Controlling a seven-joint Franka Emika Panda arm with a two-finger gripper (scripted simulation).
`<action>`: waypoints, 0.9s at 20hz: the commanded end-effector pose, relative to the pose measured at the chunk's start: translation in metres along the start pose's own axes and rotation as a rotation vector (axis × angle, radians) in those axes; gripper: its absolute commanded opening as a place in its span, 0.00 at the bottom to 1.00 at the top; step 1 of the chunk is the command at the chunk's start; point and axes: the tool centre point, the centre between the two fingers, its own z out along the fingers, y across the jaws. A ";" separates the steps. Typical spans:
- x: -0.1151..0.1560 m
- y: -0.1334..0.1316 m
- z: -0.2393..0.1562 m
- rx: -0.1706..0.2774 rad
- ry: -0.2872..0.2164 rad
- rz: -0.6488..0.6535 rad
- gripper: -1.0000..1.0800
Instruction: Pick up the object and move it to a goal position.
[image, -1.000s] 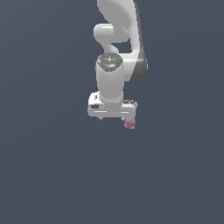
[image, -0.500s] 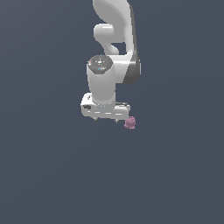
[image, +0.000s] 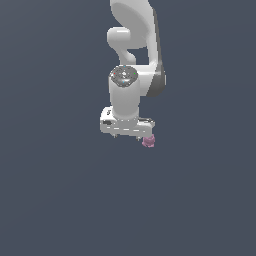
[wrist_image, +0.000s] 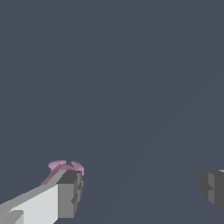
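The object (image: 148, 142) is a small pink lumpy blob on the dark grey floor, just under the end of the white gripper hand on the exterior view's right. In the wrist view the object (wrist_image: 64, 167) peeks out from behind one finger (wrist_image: 68, 194) and is partly hidden by it. It is not in the gap between the fingers. My gripper (image: 128, 136) points down, low over the floor. In the wrist view the gripper (wrist_image: 141, 190) is open wide, with nothing between the jaws.
A plain dark grey floor (image: 60, 200) fills both views. The white arm (image: 135, 30) rises above the gripper at the top of the exterior view. No other object shows.
The gripper hand swayed slightly toward the exterior view's left and back again. The pink object has stayed in place beside it.
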 end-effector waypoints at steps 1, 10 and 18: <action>-0.006 -0.012 0.007 -0.002 0.002 0.010 0.96; -0.045 -0.069 0.040 -0.008 0.017 0.067 0.96; -0.073 -0.100 0.059 -0.009 0.026 0.101 0.96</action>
